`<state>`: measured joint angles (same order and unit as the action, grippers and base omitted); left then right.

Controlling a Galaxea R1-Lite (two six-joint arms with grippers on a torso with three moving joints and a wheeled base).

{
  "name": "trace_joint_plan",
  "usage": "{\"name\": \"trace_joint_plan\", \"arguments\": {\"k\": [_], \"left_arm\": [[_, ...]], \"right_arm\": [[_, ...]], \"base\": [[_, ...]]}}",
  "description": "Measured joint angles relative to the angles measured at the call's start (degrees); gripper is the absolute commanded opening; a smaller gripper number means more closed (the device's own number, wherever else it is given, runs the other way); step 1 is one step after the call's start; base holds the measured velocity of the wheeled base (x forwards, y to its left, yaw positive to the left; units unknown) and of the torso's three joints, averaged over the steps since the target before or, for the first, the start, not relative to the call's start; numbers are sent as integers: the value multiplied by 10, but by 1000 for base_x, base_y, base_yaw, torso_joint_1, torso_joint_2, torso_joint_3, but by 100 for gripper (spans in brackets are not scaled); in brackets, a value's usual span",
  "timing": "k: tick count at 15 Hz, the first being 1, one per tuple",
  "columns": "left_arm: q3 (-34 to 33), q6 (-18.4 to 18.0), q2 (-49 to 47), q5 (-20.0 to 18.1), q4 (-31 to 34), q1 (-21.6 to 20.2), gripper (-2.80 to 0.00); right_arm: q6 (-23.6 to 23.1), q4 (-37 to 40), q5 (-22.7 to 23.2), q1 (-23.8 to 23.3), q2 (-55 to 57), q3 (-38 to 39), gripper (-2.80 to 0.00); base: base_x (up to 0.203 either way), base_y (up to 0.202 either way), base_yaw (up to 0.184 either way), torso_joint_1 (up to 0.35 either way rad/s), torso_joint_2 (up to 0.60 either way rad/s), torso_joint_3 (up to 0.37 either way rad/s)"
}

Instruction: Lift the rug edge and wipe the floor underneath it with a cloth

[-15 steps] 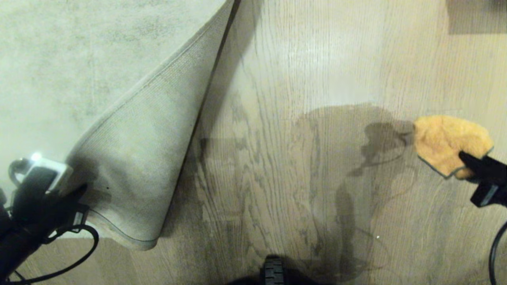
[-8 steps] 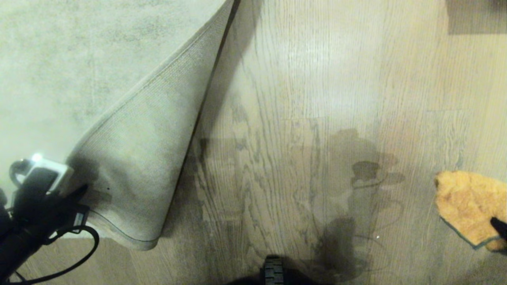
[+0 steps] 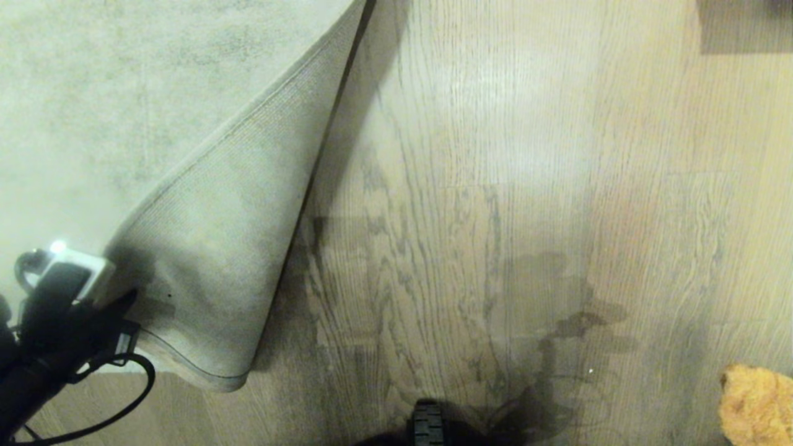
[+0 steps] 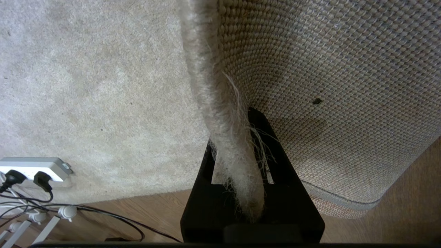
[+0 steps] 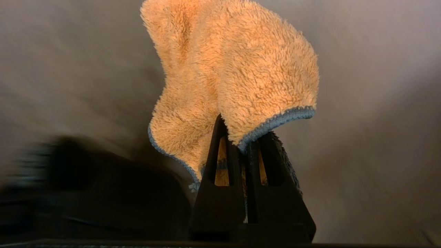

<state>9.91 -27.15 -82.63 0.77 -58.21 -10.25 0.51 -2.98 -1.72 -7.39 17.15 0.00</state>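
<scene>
The grey-beige rug [image 3: 93, 93] has its corner folded back, with the ribbed underside [image 3: 217, 248] facing up. My left gripper [image 3: 121, 303] at the lower left is shut on the rug edge [image 4: 220, 113], whose fuzzy border runs between the fingers [image 4: 272, 162]. The wood-grain floor [image 3: 495, 186] lies bare to the right of the fold. Only a piece of the orange cloth [image 3: 759, 402] shows at the head view's lower right corner. In the right wrist view my right gripper [image 5: 241, 137] is shut on the cloth [image 5: 241, 69], which hangs clear of the blurred floor.
A white power strip [image 4: 31, 168] with plugs and cables lies at the rug's border near the left arm. A black cable [image 3: 124, 396] loops under that arm. Part of the robot base [image 3: 427, 427] shows at bottom centre. A dark patch [image 3: 743, 25] sits at top right.
My right gripper has carried the cloth from mid-right down towards the near edge and has left the head view; its shadow slid the same way. The left arm and rug have not moved.
</scene>
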Motion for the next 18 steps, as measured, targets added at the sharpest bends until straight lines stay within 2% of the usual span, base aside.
{"name": "trace_joint_plan", "arguments": {"k": [1, 3, 15, 18], "left_arm": [[0, 0, 0, 0, 0, 0, -280], [0, 0, 0, 0, 0, 0, -280], [-6, 2, 3, 0, -1, 0, -280], [-6, 3, 5, 0, -1, 0, -280]], "right_arm": [[-3, 18, -7, 0, -4, 0, -280], [-22, 22, 15, 0, -7, 0, -280], [-20, 23, 16, 1, -10, 0, -280], [-18, 23, 16, 24, -11, 0, -280]], "base": [[0, 0, 0, 0, 0, 0], [0, 0, 0, 0, 0, 0], [0, 0, 0, 0, 0, 0], [0, 0, 0, 0, 0, 0]]}}
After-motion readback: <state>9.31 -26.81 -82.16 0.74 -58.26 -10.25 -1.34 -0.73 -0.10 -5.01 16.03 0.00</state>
